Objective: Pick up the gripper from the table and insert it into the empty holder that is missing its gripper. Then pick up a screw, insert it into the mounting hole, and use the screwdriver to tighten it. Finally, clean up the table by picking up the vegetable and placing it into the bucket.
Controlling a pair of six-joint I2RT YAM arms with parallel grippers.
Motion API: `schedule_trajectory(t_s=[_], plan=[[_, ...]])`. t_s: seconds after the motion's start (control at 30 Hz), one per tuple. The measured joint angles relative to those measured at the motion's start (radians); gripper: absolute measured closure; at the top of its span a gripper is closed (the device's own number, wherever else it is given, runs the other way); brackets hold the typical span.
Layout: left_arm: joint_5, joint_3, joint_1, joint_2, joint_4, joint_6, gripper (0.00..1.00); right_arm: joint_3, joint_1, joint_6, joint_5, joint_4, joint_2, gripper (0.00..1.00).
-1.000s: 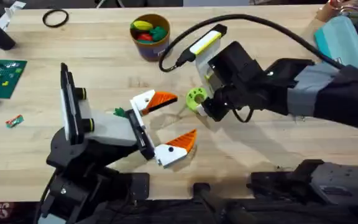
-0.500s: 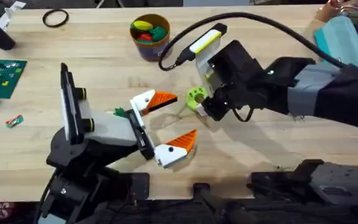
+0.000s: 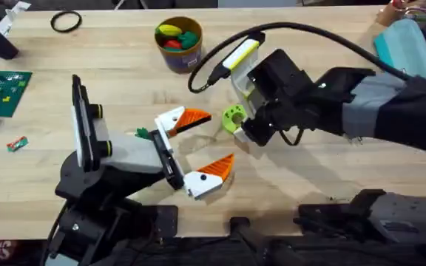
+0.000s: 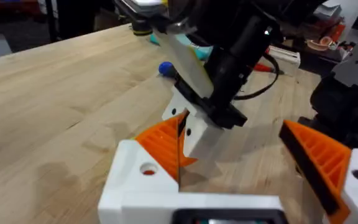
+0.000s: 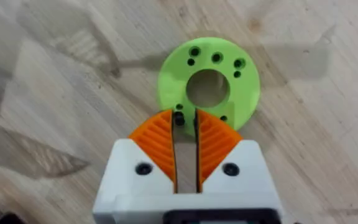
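Note:
A lime-green disc with holes (image 3: 233,116) (image 5: 209,84) lies flat on the table. My right gripper (image 3: 242,127) (image 5: 185,121) points down at the disc's near rim. Its orange pads are slightly open over a rim hole. Just left of the disc my left gripper (image 3: 207,144) (image 4: 241,162) hovers open, with nothing between its orange pads (image 4: 166,143). The bucket (image 3: 178,42) stands at the back with toy vegetables in it. A small green piece (image 3: 140,133) lies by the left gripper. The screwdriver is out of view.
At the left edge are a green circuit board (image 3: 2,85) and a small scrap (image 3: 17,144). A black ring (image 3: 65,22) lies at the back left and a teal container (image 3: 405,44) at the back right. The right arm's black cable (image 3: 213,59) loops near the bucket.
The right arm's wrist and its cable loop have shifted slightly left. The left arm and the disc have stayed put.

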Motion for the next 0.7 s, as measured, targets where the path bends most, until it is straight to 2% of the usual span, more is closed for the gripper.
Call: schedule_trajectory(t_s=[0.2,0.47,0.7], plan=[[0.0,0.0,0.0,0.0,0.0,0.0,0.014,0.0,0.0,-0.022,0.0,-0.003,0.0,0.842],[0.0,0.0,0.0,0.0,0.0,0.0,0.014,0.0,0.019,-0.068,0.002,-0.006,0.0,0.766],[0.0,0.0,0.0,0.0,0.0,0.0,0.014,0.01,0.047,-0.091,0.029,-0.035,0.0,0.776]])
